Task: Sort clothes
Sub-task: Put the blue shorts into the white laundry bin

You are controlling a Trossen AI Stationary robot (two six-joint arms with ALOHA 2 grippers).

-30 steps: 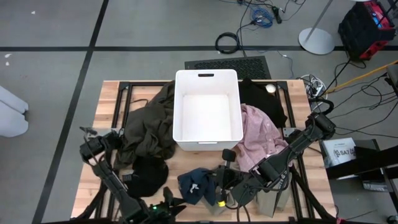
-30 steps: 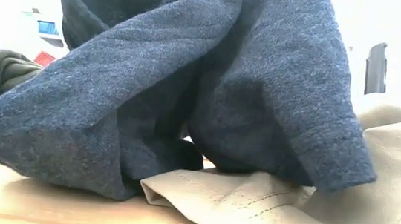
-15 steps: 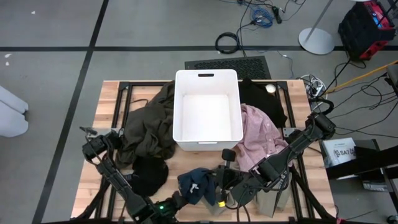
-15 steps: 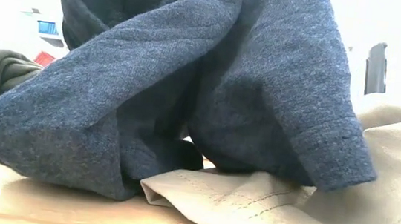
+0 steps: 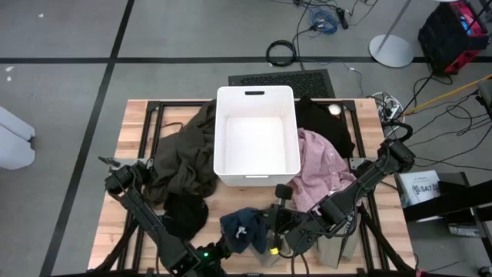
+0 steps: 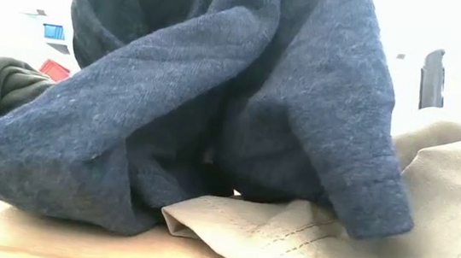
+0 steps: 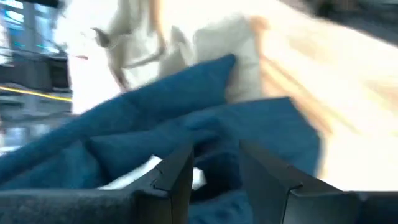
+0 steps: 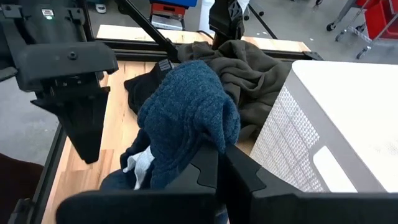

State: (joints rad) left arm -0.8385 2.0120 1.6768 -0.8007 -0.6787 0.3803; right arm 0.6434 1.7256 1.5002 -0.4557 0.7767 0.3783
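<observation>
The navy blue garment (image 5: pixel 242 229) sits bunched near the table's front edge, between both grippers, its lower folds on the wood and on a khaki garment (image 6: pixel 330 243). It fills the low view (image 6: pixel 216 102). My left gripper (image 7: pixel 214 155) comes at it from the near left (image 5: pixel 224 245). My right gripper (image 8: pixel 219 163) is shut at its right side (image 5: pixel 270 225). The olive garment (image 5: pixel 184 154) and a black one (image 5: pixel 184 215) lie left of the white bin (image 5: pixel 256 138). The pink one (image 5: pixel 323 165) and another black one (image 5: pixel 323 123) lie right of it. My left gripper is part open at a thick fold of the navy garment (image 7: pixel 214 186), beside the white label (image 7: pixel 146 173). The fingers slant downward toward the bunch. The lower folds stay on the table. My right gripper meets the navy garment's raised hump (image 8: pixel 199 134). The cloth stands up from the shut fingertips and hides what lies between them. The fingers slant down from the table's right side.
The white bin stands in the table's middle, toward the far edge, its wall close beside my right arm (image 8: pixel 292 143). Bare wood shows at the near left corner (image 5: pixel 115 238). The left arm's dark body (image 8: pixel 68 68) stands just left of the navy bunch.
My left gripper has risen and rolled, still part open at the navy garment. In the low view the garment's top has sunk a little. A white label now shows at the top, and the hanging sleeve has swung left. The folds on the table have stayed put.
</observation>
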